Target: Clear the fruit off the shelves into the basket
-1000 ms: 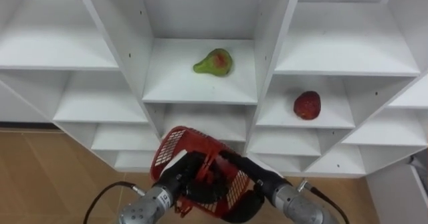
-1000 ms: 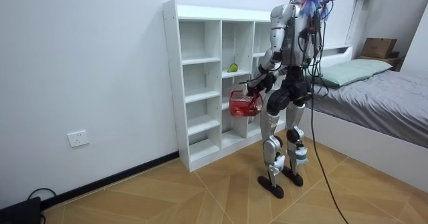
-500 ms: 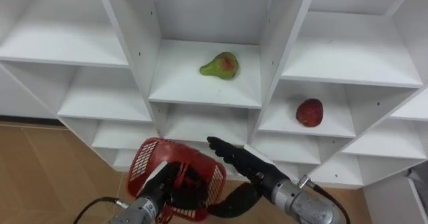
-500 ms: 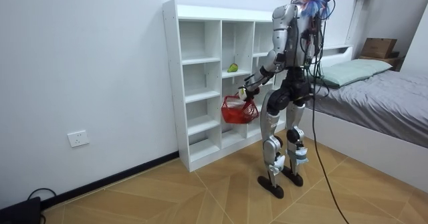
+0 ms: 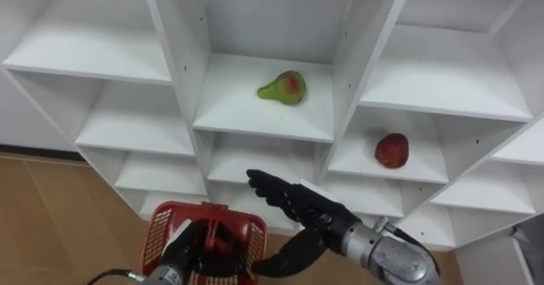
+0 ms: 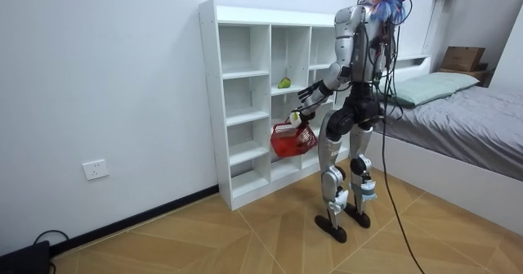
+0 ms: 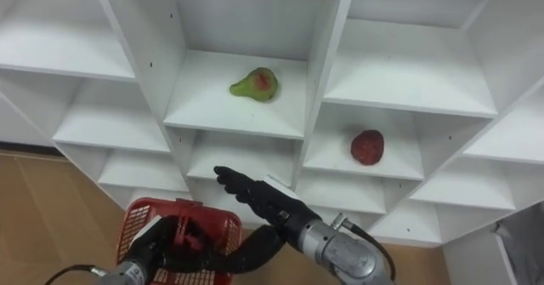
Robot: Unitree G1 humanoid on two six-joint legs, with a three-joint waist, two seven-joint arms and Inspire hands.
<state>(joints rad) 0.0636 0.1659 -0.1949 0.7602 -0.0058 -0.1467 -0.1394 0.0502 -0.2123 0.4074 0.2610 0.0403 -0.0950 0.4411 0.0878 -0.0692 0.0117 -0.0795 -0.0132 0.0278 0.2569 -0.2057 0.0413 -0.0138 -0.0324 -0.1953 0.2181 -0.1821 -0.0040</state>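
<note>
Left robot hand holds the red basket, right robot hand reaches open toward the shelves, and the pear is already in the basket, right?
No. The pear is not in the basket: the left eye view shows it lying on a middle-column shelf. The left robot hand does hold the red basket, and the right robot hand reaches open toward the shelves.

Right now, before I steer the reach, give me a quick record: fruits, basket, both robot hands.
pear: green with a red blush, lying in the middle column of the white shelf unit
red fruit: next column to the right, one shelf lower
red basket: low in front of the shelves, below the pear
left robot hand: curled round the basket's handle
right robot hand: open, fingers straight, pointing toward the shelves below the pear, touching neither fruit
</note>
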